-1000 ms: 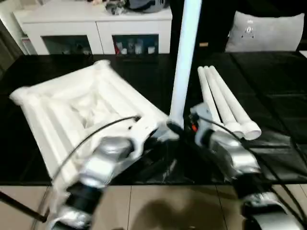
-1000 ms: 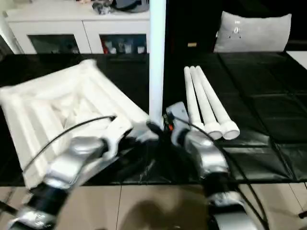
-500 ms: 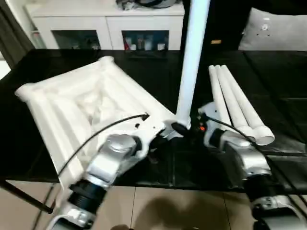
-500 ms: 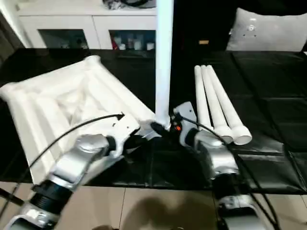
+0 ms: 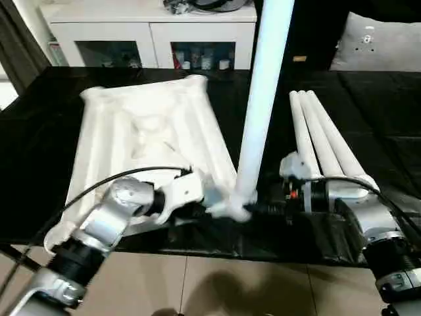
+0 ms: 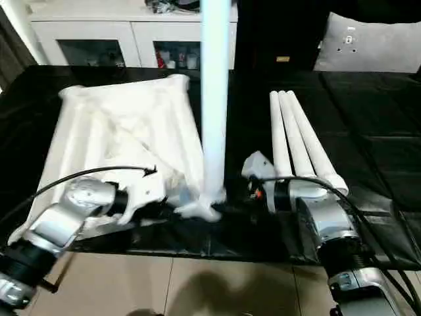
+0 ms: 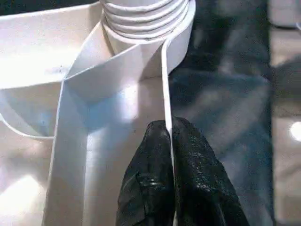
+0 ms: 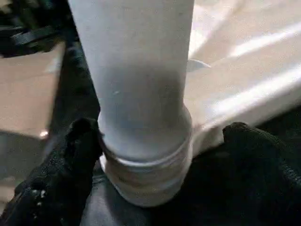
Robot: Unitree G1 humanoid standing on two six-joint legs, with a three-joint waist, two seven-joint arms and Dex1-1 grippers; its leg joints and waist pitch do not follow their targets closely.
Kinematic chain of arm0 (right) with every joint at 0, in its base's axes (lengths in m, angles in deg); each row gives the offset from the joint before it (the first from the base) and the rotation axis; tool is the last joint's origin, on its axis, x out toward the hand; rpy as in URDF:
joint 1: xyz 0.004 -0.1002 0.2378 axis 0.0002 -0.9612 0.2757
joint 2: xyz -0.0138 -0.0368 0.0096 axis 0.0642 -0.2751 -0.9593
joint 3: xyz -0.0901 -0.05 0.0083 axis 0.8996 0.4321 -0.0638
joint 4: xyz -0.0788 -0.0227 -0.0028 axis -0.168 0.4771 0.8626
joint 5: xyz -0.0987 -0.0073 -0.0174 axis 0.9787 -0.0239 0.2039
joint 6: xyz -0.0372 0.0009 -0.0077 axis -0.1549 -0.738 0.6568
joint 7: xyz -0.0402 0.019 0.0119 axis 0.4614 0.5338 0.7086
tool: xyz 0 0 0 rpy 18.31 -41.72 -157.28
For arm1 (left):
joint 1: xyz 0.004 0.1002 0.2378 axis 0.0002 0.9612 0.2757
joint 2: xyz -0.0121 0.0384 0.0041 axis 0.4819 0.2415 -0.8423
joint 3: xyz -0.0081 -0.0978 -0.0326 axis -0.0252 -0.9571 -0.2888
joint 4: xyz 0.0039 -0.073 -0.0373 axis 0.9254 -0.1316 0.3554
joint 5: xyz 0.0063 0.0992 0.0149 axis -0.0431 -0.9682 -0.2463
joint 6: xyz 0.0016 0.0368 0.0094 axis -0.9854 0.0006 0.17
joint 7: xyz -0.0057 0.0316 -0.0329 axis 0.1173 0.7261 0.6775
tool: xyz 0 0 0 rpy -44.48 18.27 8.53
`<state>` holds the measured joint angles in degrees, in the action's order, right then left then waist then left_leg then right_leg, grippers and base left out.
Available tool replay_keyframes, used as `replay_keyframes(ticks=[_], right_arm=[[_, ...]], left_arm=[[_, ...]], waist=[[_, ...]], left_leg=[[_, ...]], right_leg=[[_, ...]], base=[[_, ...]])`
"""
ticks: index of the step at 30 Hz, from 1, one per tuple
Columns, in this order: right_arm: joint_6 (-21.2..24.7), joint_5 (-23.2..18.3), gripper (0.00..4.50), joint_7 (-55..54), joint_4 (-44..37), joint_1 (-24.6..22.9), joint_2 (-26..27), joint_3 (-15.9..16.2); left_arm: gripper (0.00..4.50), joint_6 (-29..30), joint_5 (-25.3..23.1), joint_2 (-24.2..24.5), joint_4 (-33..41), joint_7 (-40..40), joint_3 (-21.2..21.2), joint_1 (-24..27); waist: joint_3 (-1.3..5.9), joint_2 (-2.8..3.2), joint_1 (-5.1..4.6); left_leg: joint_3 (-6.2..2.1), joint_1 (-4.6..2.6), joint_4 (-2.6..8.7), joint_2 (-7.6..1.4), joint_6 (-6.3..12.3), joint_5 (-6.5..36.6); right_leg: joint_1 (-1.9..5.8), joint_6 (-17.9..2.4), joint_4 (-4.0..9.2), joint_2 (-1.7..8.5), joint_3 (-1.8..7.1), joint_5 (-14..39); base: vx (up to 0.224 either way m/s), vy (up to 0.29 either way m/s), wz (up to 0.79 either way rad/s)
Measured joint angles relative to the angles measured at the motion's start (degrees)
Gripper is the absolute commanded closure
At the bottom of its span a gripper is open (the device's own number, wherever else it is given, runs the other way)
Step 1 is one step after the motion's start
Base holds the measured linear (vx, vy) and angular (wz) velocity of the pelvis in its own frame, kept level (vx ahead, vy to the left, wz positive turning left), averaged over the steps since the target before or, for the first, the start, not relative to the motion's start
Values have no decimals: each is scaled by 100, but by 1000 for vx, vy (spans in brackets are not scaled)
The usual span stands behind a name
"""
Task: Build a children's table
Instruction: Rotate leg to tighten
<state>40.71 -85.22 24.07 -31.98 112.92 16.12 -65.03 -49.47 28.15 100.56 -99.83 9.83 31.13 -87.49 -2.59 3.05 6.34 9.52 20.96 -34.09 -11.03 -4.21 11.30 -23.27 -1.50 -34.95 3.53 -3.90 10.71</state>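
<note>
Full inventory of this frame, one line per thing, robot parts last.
Tabletop: 1, white, upside down on the black surface, left of centre.
Standing leg: 1, white, upright in the tabletop's near right corner socket.
Loose legs: 3, white, side by side on the black surface, right.
Black surface: 1, under all the parts.
Cabinet: 1, white with glass doors, at the back.
Cushion: 1, grey, back right.
Left gripper: shut on a thin rib of the tabletop by the socket.
Right gripper: open, fingers either side of the standing leg's base.
</note>
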Motion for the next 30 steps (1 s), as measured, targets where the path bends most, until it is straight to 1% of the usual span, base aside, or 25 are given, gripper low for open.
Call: replay_keyframes(ticks=[2, 4, 6, 9, 11, 12, 15, 18, 19, 21, 22, 23, 24, 26, 27, 29, 30], right_arm=[[-2, -5, 40, 206, 0, 34, -5, 95], [-1, -17, 43, 311, -1, 39, 1, 125], [1, -31, 73, 359, -1, 39, -1, 149], [0, -47, 92, 437, -1, 39, 2, 200], [-1, -47, 125, 481, -1, 39, 17, 220], [-2, -47, 125, 485, -1, 38, 17, 220], [-1, -50, 150, 493, -1, 38, 19, 220], [74, -116, 174, 464, -1, 7, 64, 196], [98, -130, 174, 414, -3, -6, 121, 180], [212, -111, 178, 75, -10, -33, 273, 95], [266, -79, 179, -162, 0, -33, 357, 51], [341, -12, 180, -517, 37, -33, 521, -39], [375, 49, 181, -912, 129, -33, 703, -151], [436, 81, 181, -1564, 243, -22, 931, -332], [465, 81, 181, -1925, 315, -21, 1074, -462], [568, 82, 181, -2840, 524, 72, 1423, -782], [605, 91, 181, -3152, 588, 127, 1531, -843]], left_arm=[[450, -185, -5, 20, -119, -168, 73, -82], [450, -268, -10, 20, -169, -213, 96, -113], [450, -335, -12, 21, -226, -257, 111, -146], [450, -399, -10, 17, -287, -294, 116, -175], [450, -451, -7, 8, -359, -336, 119, -212], [450, -468, -6, 7, -376, -344, 121, -219], [450, -489, 31, 4, -408, -348, 117, -219], [450, -284, 118, -21, -333, -341, 9, -116], [450, -147, 149, -71, -255, -303, -24, -71], [450, 307, 163, -152, -59, -62, -194, 68], [450, 491, 155, -201, -6, 86, -266, 112], [450, 796, 156, -319, 55, 311, -387, 167], [450, 1116, 147, -510, 107, 618, -535, 229], [450, 1610, 155, -856, 232, 1097, -692, 303], [450, 1865, 188, -1139, 266, 1412, -841, 363], [450, 2222, 138, -1760, 235, 2215, -1026, 343], [450, 2310, 107, -1929, 193, 2480, -1047, 307]], waist=[[0, -1, 26], [1, -3, 33], [1, -8, 27], [2, -10, 30], [2, -10, 32], [2, -10, 31], [2, -10, 32], [3, -9, 20], [3, -8, 15], [5, -6, -11], [5, -5, -52], [5, -6, -118], [4, -8, -170], [1, -14, -273], [0, -19, -303], [-4, -24, -333], [1, -17, -336]], left_leg=[[2, -3, -3, 0, 0, 0], [3, -4, -5, 0, -3, 2], [5, -5, -6, 0, -4, 2], [5, -5, -5, 0, -2, 1], [5, -4, -6, 0, -2, 1], [5, -4, -6, 0, -2, 1], [5, -4, -6, 0, -2, 1], [6, -6, -6, -1, -2, 1], [6, -6, -6, -2, -1, 1], [8, -13, -6, -2, -4, 2], [10, -19, -6, -2, -12, 6], [11, -39, -4, -2, -15, 7], [14, -60, -5, -1, -16, 7], [15, -83, -2, 1, -17, 8], [14, -91, -2, 2, -17, 8], [14, -89, -3, 3, -17, 8], [14, -89, -3, 4, -17, 8]], right_leg=[[3, 0, -2, 2, 0, 0], [7, 0, -2, 4, 1, 0], [8, -1, -3, 5, 2, 0], [8, 0, -3, 5, 1, 0], [8, 0, -3, 5, 0, 0], [8, 0, -3, 5, 0, 0], [8, 0, -4, 5, 0, 0], [8, 0, -4, 4, 1, 0], [8, 0, -4, 4, 1, 0], [10, -3, -7, 4, 2, -2], [11, -10, -9, 3, 2, -7], [23, -18, -7, 2, 4, -13], [35, -16, -10, 1, 9, -12], [44, 9, -5, 2, 9, 2], [53, 11, -3, 1, 9, 3], [49, 11, -2, 1, 10, 3], [49, 11, -2, 1, 10, 3]], base=[[0, 0, 0], [0, 0, 0], [0, 0, 0], [0, 0, 0], [0, 0, 0], [0, 0, 0], [0, 0, 0], [0, 0, 0], [0, 0, 0], [0, 0, 0], [0, 0, 0], [0, 0, 0], [0, 0, 0], [0, 0, 0], [0, 0, 0], [0, 0, 0], [0, 0, 0]])
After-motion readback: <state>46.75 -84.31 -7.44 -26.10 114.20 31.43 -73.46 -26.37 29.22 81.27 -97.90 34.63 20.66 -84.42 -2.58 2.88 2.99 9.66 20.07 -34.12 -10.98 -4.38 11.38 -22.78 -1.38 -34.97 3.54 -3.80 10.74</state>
